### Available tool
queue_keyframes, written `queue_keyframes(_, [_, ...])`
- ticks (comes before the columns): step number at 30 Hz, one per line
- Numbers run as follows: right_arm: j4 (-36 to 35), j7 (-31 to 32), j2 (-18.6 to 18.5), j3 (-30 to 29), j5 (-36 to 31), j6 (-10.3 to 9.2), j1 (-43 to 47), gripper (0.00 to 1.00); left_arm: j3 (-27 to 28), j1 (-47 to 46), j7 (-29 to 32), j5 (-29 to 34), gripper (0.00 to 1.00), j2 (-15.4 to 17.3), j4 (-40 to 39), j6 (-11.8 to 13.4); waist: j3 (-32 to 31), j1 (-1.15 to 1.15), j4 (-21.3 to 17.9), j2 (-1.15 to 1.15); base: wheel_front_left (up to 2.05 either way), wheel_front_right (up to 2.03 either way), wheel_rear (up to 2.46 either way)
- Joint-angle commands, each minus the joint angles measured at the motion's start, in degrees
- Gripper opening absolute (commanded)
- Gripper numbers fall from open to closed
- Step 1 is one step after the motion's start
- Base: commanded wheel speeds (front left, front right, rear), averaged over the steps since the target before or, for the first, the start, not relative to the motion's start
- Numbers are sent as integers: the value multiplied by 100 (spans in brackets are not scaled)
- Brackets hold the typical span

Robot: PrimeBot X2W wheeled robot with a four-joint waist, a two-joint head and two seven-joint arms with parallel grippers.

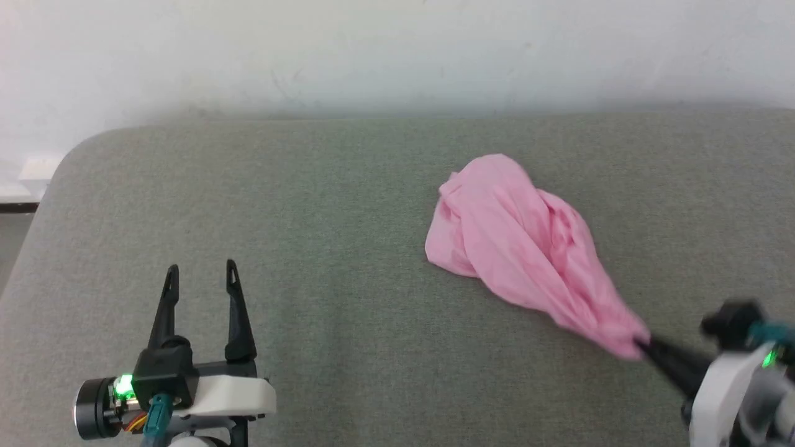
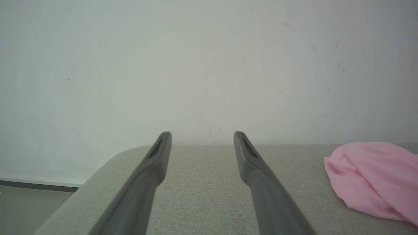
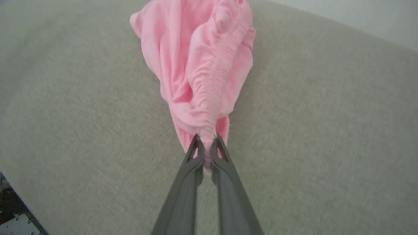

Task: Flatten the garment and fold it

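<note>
Item one: one pale wall (image 1: 397, 49) is standing behind the work area, lightly scuffed.

Item two: one grey-green fabric-covered surface (image 1: 310, 205) with a rounded far-left corner is butting up to that wall and is carrying the only task item.

Item three: one pair of light-pink shorts (image 1: 515, 236) is lying on the surface, right of centre and well apart from my left side. It is bunched, not flattened, and not folded. The heap is sitting broad at its far end and tapering to a point toward my right arm. In the right wrist view, one gathered waistband (image 3: 212, 81) is running down the bunch to the pinched end. I cannot tell whether that end is touching the surface or hanging just above it.

Item four: two grippers, each showing two dark fingers. My right gripper (image 3: 206, 138) is reaching in from the lower right and is clamping the narrow end of the shorts, its jaws drawn nearly together with pink cloth showing between the tips. My left gripper (image 1: 200, 270) is hovering over bare surface at the lower left with its jaws spread wide, gripping nothing and touching no cloth.

Item five: two green indicator lights are glowing, one on the left wrist (image 1: 124, 385) and one on the right (image 1: 770, 358).
</note>
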Motion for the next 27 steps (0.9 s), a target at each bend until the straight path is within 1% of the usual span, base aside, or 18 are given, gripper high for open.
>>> queue_keyframes(1, [55,35,114,-47,-76,-5,179,0,-5,4,-27,64,100,-21,6,-43,-64,1,-96,0,0,0,0])
queue_keyframes(2, [132,100,194,-63,-164,-5,399,0,-10,-12,-27,70,100,-25,13,-53,-59,1,-103,0,0,0,0])
queue_keyframes(4, [293,151,405,-228,-136,-5,781,0,-10,-32,-27,79,100,-26,31,-74,-59,1,-126,0,0,0,0])
queue_keyframes(7, [409,200,557,-471,-272,-5,1056,0,-14,-39,-27,102,100,-16,48,-103,-62,1,-149,0,0,0,0])
queue_keyframes(8, [364,193,603,-596,-255,-5,1100,39,-13,-37,-27,109,100,-14,54,-106,-68,1,-155,0,0,0,0])
queue_keyframes(9, [282,181,602,-727,-289,-5,1101,100,-10,-34,-27,114,100,-13,60,-107,-75,1,-158,0,0,0,0])
queue_keyframes(12, [-79,132,500,-1304,-374,-5,1001,100,-7,-33,-27,126,100,-13,77,-104,-88,1,-142,0,0,0,0])
queue_keyframes(14, [-455,222,380,-1696,-405,-5,914,100,-29,-42,-27,146,100,-12,78,-109,-83,1,-98,0,0,0,0])
queue_keyframes(16, [-808,412,213,-2069,-565,-5,756,100,-70,-52,-27,182,100,-5,61,-110,-56,1,-47,0,0,0,0])
queue_keyframes(18, [-1095,719,123,-2380,-743,-5,537,100,-114,-72,-27,217,100,13,44,-111,0,1,14,0,0,0,0])
queue_keyframes(20, [-1321,1129,128,-2576,-839,-5,259,100,-161,-116,-27,238,100,23,32,-104,70,1,88,0,0,0,0])
queue_keyframes(23, [-1431,2006,190,-2541,-926,-5,-265,100,-216,-205,-27,234,100,26,19,-92,204,1,210,0,0,0,0])
queue_keyframes(27, [-1055,3393,475,-2192,-745,-5,-974,100,-291,-353,-27,216,100,9,26,-70,400,1,391,0,0,0,0])
